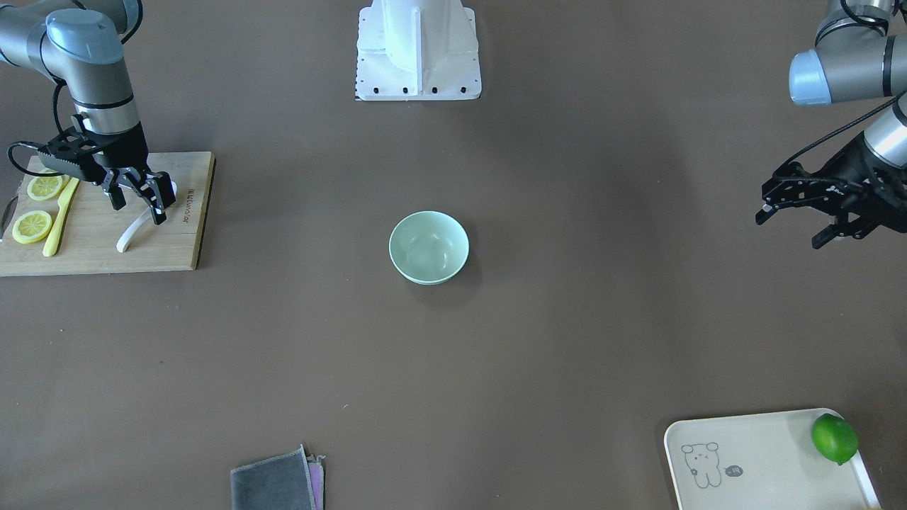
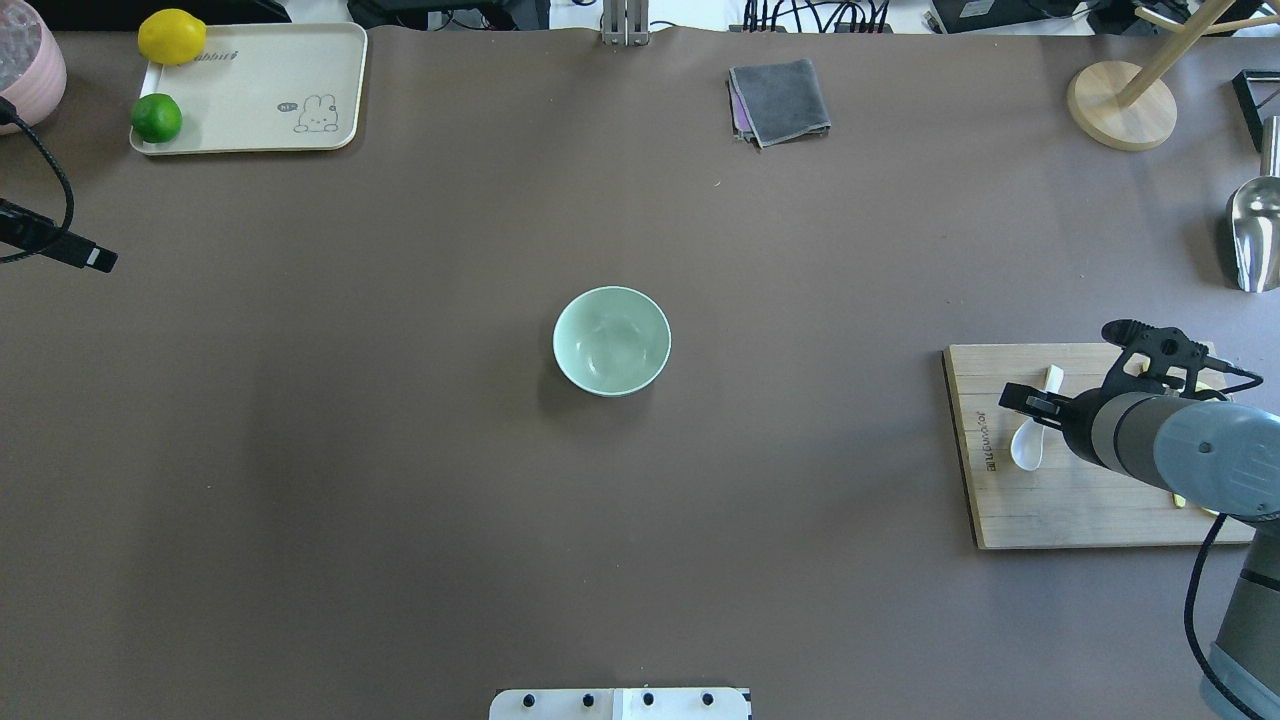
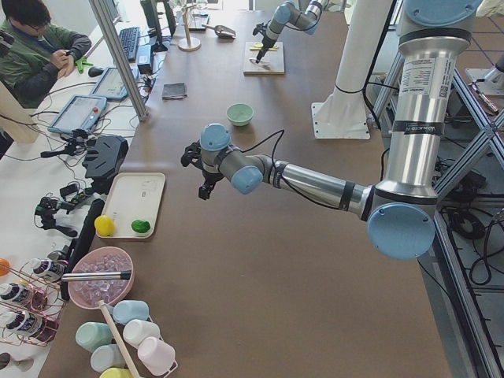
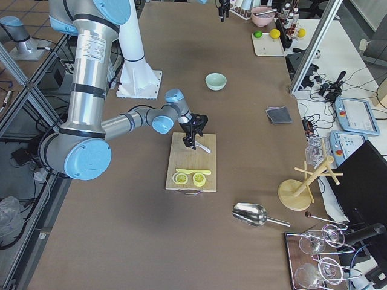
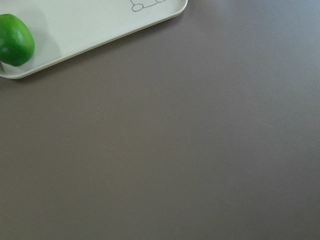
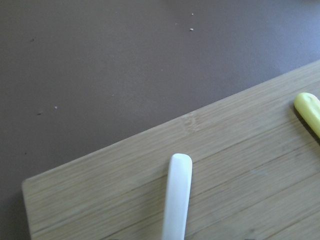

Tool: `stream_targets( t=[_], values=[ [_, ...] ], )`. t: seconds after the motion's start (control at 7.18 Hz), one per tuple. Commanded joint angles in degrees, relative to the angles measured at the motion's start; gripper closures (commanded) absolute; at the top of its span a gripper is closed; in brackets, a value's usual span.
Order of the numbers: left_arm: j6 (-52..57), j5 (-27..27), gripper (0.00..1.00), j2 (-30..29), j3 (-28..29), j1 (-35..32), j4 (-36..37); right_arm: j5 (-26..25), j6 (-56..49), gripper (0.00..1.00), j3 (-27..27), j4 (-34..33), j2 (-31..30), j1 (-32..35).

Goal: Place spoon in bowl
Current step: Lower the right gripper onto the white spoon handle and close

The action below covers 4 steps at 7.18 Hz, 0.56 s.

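Brown worktop [image 1: 567,319] carries the mint-green bowl [image 1: 429,248] at its centre. The white soup spoon [image 1: 131,234] lies well apart on the wooden cutting board [image 1: 92,248]. The right claw [image 1: 139,211] hovers spread over the spoon's neck, so the grasp looks to be in hand. Next it should descend, clench and lift. The left claw [image 1: 789,231] hangs released.

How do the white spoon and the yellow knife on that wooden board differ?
The spoon is white, the knife yellow. The spoon has a curved handle and deep scoop; the knife is slim and nearly straight. The spoon lies under the right end effector; the knife lies beside the lemon slices. Both rest on the wooden board.
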Motion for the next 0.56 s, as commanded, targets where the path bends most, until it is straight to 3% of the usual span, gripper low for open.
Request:
stream_targets(
  t=[0.0,0.14,0.28,0.42],
  values=[
    [-0.07,0.00,0.01,0.00,0.02,0.06,0.00,-0.45,2.85,0.44,-0.65,0.16,0.34,-0.09],
    [-0.07,0.00,0.01,0.00,0.02,0.06,0.00,-0.54,3.56,0.59,-0.56,0.16,1.39,-0.09],
    [-0.07,0.00,0.01,0.00,0.11,0.15,0.00,-0.45,4.35,0.86,-0.65,0.16,2.09,-0.09],
    [-0.24,0.00,0.01,-0.08,0.11,0.15,0.00,-0.45,4.36,1.00,-0.39,0.16,2.10,-0.09]
  ],
)
